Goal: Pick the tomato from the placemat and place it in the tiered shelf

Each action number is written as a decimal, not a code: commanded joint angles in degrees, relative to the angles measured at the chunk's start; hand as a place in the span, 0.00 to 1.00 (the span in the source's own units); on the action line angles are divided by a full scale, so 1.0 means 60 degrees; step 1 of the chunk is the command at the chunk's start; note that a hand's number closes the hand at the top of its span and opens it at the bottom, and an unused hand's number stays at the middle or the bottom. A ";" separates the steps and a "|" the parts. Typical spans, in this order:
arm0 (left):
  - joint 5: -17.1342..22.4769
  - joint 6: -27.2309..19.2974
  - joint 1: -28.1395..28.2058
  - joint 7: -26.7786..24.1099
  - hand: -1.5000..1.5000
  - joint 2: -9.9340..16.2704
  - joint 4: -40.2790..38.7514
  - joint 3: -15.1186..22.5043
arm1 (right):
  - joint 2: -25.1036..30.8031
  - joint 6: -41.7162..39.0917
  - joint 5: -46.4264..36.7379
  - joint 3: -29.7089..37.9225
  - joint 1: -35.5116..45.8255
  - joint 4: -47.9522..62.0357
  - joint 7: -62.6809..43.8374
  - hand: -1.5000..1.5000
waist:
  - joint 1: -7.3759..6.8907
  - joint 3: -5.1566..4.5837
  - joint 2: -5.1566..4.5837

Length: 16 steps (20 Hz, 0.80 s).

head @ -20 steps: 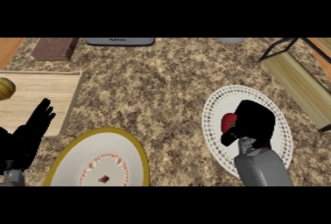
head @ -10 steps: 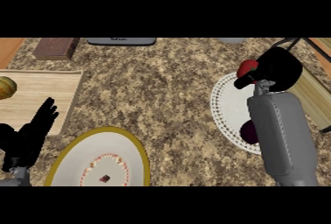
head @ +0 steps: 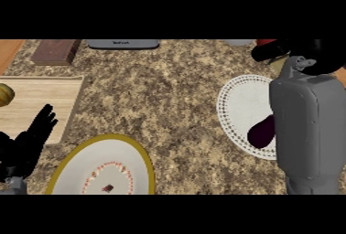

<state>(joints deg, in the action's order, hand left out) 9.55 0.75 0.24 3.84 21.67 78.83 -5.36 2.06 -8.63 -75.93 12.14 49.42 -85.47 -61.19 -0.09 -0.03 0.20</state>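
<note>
Right hand: while its black fingers (head: 267,52) curl round the red round tomato (head: 266,42), the right hand (head: 317,55) hangs at the table's far right corner.
Progress: tomato is off the white round lace-edged placemat (head: 243,107); placing remains.
Left hand: the left hand (head: 27,144) rests open, near left edge.

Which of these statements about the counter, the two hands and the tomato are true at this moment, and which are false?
1. The right hand is at the far right corner of the counter, curled round the tomato. True.
2. The tomato lies on the white placemat. False: it is up at the hand, off the placemat.
3. A dark purple thing lies on the placemat beside the right forearm. True.
4. The left hand is holding the yellow-rimmed plate. False: it rests open at the left edge, fingers up, touching nothing.
5. The wooden board lies right of the placemat. False: it lies at the left.
</note>
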 commanded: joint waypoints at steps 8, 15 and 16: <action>-0.0145 -0.0032 0.0400 0.0407 0.50 -0.0172 0.0700 -0.0018 | 0.0126 -0.1474 -0.0944 0.0047 0.1762 -0.1713 -0.1573 1.00 | -0.0010 0.0002 0.0015; -0.0259 0.0011 0.0071 -0.0052 0.50 -0.0237 -0.0057 -0.0157 | 0.1198 -0.2354 -0.2251 0.0308 0.2453 -0.0559 -0.1083 1.00 | 0.0098 -0.0013 -0.0001; -0.0289 -0.0222 -0.0034 0.0519 0.50 -0.0242 0.0590 -0.0070 | 0.1570 -0.2769 -0.2158 0.0714 0.3141 -0.0367 -0.1071 1.00 | 0.0046 -0.0004 0.0025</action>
<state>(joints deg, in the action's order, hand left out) 8.42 0.60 1.26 4.83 20.39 81.13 -5.97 8.34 -15.43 -86.54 15.25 63.69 -89.70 -60.92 0.02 -0.04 0.25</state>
